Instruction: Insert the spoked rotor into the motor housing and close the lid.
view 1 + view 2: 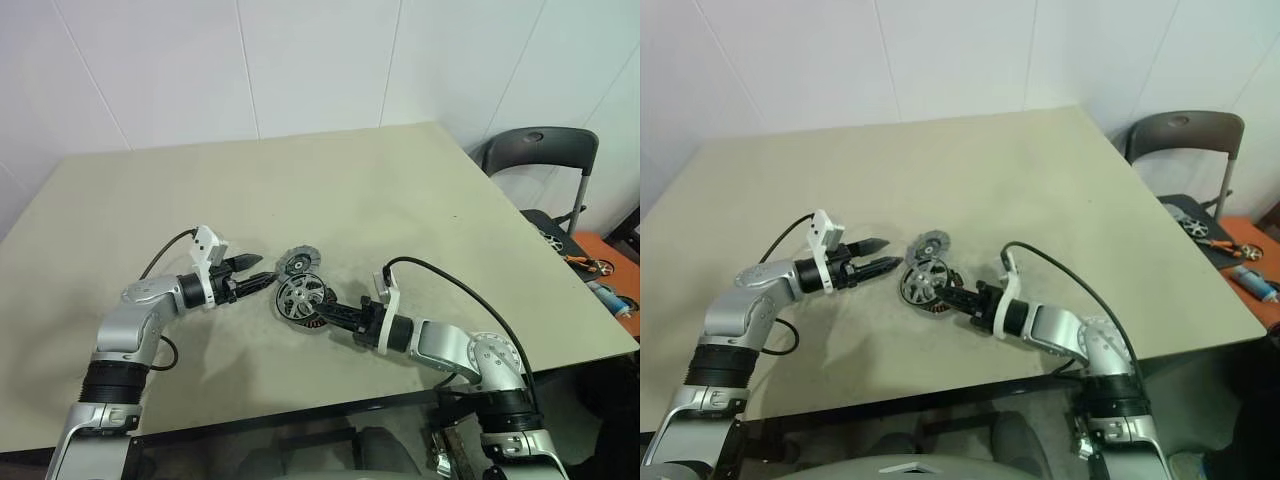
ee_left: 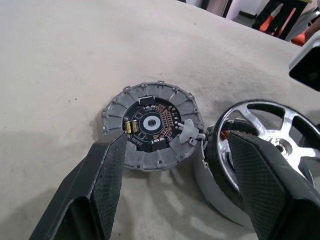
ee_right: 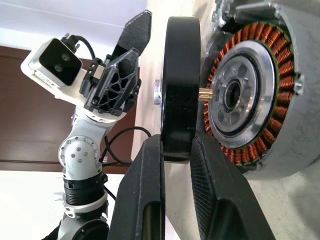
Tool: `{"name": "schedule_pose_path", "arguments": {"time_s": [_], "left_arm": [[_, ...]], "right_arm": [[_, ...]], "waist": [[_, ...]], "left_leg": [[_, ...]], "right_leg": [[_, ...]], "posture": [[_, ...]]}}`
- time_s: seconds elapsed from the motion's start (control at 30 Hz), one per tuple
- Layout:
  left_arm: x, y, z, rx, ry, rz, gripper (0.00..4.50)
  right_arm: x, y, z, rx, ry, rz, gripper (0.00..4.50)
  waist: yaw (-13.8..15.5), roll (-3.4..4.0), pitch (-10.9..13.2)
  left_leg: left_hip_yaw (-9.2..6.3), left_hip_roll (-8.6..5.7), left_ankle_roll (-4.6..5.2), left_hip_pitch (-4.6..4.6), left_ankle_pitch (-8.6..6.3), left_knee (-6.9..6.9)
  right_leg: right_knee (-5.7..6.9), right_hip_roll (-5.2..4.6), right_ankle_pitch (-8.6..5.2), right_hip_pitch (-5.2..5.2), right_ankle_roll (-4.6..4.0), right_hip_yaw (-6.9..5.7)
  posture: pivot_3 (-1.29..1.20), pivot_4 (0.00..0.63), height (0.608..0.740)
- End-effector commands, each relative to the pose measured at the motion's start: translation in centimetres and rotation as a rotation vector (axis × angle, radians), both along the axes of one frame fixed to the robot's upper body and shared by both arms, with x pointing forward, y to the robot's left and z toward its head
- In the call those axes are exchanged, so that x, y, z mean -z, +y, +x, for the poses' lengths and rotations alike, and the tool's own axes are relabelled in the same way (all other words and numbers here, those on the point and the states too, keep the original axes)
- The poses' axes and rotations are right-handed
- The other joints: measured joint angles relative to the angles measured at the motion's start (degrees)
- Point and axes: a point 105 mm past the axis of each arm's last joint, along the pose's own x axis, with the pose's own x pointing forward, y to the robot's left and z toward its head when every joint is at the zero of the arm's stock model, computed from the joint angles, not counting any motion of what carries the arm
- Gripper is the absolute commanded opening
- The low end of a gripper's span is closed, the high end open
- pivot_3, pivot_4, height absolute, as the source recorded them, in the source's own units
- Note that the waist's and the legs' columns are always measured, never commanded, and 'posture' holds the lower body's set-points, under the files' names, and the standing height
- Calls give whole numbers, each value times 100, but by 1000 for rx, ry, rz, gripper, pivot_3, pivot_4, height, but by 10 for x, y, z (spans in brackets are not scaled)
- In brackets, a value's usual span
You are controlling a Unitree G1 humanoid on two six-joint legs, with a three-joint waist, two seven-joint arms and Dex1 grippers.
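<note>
Silver open-spoked metal rotor (image 1: pixel 301 297): clamped edgewise in right pincer (image 3: pixel 176 150), held at copper-wound silver cylindrical housing (image 3: pixel 260 95), not yet seated. Ribbed grey disc lid (image 2: pixel 151 123): lying on counter (image 1: pixel 400 190) beside housing, unfitted. Left pincer (image 2: pixel 177 172): fingers apart, empty.

Head pair overhead; wrist cameras close-up.

Silver arms, black ribbed tools (image 1: pixel 262 282)

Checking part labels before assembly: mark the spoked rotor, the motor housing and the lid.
spoked rotor (image 2: pixel 280 132): left wrist view, on a silver spoke.
motor housing (image 3: pixel 260 75): right wrist view, on the copper windings.
lid (image 2: pixel 122 102): left wrist view, on its ribbed grey rim.
</note>
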Motion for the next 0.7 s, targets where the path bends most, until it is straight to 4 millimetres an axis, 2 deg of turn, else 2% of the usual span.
{"name": "schedule_pose_path", "arguments": {"time_s": [0.03, 0.7], "left_arm": [[-15, 1, 0, 7, -50, -4, 3404], [-15, -3, -4, 20, -41, 4, 3404]], "right_arm": [[-5, -2, 1, 19, -20, 28, 375], [4, -15, 6, 74, -12, -1, 375]], "waist": [[-3, 0, 0], [8, 0, -1]], "left_leg": [[0, 0, 0, 0, 0, 0], [0, 0, 0, 8, 0, 6]], "right_leg": [[0, 0, 0, 0, 0, 0], [1, 0, 0, 14, 0, 0]], "posture": [[0, 0, 740], [0, 0, 740]]}}
